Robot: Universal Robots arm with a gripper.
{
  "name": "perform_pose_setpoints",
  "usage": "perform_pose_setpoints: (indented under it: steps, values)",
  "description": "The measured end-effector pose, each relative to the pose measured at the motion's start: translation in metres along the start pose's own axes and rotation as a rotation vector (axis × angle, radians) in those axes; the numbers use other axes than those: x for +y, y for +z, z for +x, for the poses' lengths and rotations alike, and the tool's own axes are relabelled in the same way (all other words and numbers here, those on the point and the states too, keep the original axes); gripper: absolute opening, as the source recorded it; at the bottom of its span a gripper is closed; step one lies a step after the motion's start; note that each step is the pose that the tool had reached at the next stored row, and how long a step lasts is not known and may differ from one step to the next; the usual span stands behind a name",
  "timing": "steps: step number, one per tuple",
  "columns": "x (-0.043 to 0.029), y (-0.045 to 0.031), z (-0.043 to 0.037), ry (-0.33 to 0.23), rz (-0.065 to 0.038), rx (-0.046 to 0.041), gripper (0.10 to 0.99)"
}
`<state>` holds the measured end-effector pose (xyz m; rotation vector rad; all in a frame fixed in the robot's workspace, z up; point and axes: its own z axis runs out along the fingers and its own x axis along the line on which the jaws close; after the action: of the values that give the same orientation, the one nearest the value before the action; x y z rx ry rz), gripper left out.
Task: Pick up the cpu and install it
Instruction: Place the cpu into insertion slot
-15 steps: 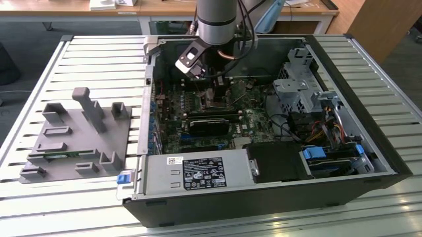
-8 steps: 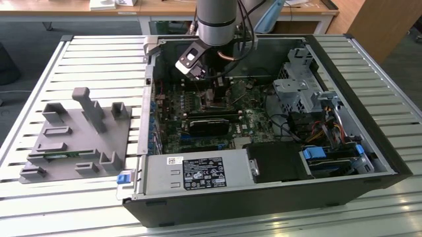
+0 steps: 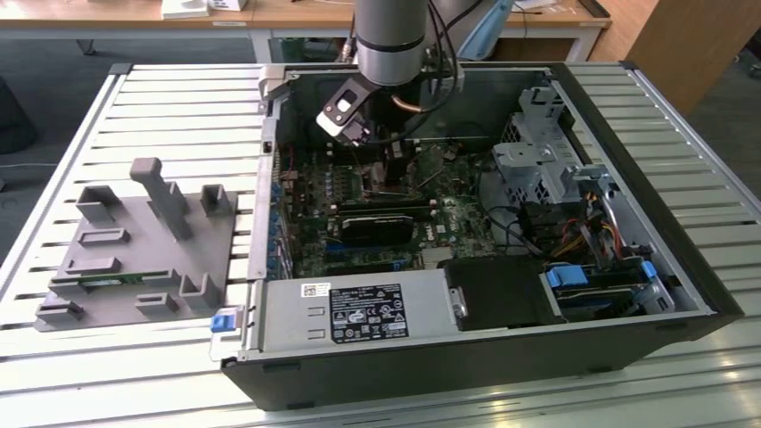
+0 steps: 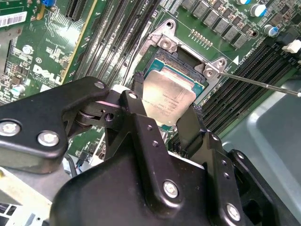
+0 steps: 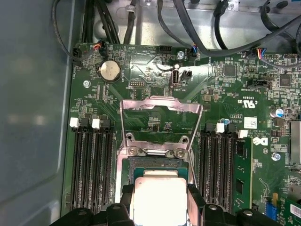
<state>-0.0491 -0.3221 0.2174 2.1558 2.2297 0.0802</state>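
Cpu (image 4: 173,94) is clamped between the gripper's (image 4: 165,109) two black fingers (image 4: 137,92), right over the open socket (image 5: 157,165) mid-board (image 5: 141,66), between the memory slots (image 5: 91,160), with the bracket (image 5: 160,106) flipped up, inside the computer case (image 3: 476,374).

Open computer case (image 3: 701,294) lying on a pale slatted table (image 3: 143,98). Beside it, at the exterior view's left, a grey tray (image 3: 143,259) with upright posts holds a green memory stick (image 3: 102,283). Inside the case are a power supply (image 3: 351,312) and a green motherboard (image 5: 141,66). First wrist view: coin-cell battery (image 5: 110,70); black memory slots (image 5: 91,165) on both sides of a hinged metal load plate (image 5: 161,106), which stands open; black cables (image 5: 207,47) beside the board.
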Motion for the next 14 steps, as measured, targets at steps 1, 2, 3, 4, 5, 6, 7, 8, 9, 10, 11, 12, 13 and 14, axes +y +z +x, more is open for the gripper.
perform_pose_setpoints:
  steps: [1,2,3,4,5,6,7,8,9,10,11,12,13,14]
  values:
    - [0.0,0.0009,0.0003,0.002,0.0,-0.0002,0.533]
    - [0.0,0.0018,0.0004,0.005,0.0,-0.0003,0.533]
    - [-0.0001,0.0025,0.0004,0.007,0.0,-0.0006,0.533]
    - [-0.0001,0.0033,0.0004,0.009,0.0,-0.0007,0.533]
    - [-0.0002,0.004,0.0004,0.011,0.0,-0.0008,0.533]
    - [-0.0002,0.0048,0.0004,0.012,0.0,-0.0008,0.533]
    - [-0.0003,0.0055,0.0004,0.012,0.0,-0.0008,0.533]
    - [-0.0003,0.0062,0.0003,0.013,0.0,-0.0009,0.533]
    - [-0.0004,0.007,0.0003,0.013,0.0,-0.0009,0.533]
    - [-0.0004,0.008,0.0003,0.014,0.0,-0.0009,0.533]
    - [-0.0005,0.0088,0.0003,0.015,0.0,-0.0011,0.533]
    - [-0.0005,0.0097,0.0003,0.016,0.0,-0.0011,0.533]
    - [-0.0006,0.0104,0.0003,0.018,0.0,-0.0013,0.533]
    - [-0.0005,0.0111,0.0003,0.021,0.0,-0.0014,0.533]
